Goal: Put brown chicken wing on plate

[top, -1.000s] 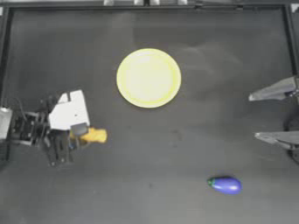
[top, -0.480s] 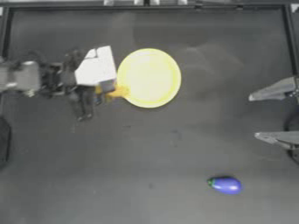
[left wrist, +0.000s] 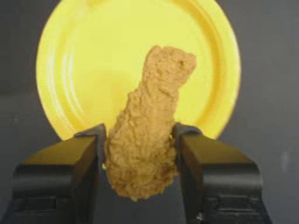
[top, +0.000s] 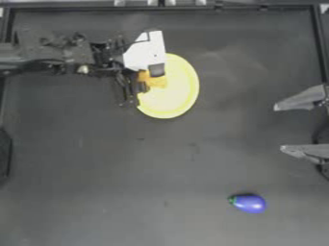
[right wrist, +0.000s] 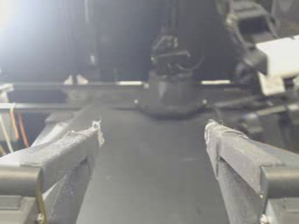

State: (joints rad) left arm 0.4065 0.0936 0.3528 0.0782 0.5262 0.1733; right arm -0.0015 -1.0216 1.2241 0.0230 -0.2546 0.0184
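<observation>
While its jaws are clamping the brown chicken wing (left wrist: pixel 146 131) at the thick end, the left gripper (top: pixel 146 79) is hovering over the plate (top: pixel 177 98) — the wing's narrow end pointing away from the fingers, across the plate. From above, the gripper is hiding most of the wing. The eggplant (top: pixel 248 203) is lying well apart; the right gripper (top: pixel 307 126) is waiting spread wide.

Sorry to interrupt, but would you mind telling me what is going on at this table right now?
The left gripper is shut on the brown chicken wing and holds it over the left part of the plate, not yet released. The right gripper waits open at the table's right edge. A blue-purple eggplant lies apart, nearer the right side, untouched.
</observation>
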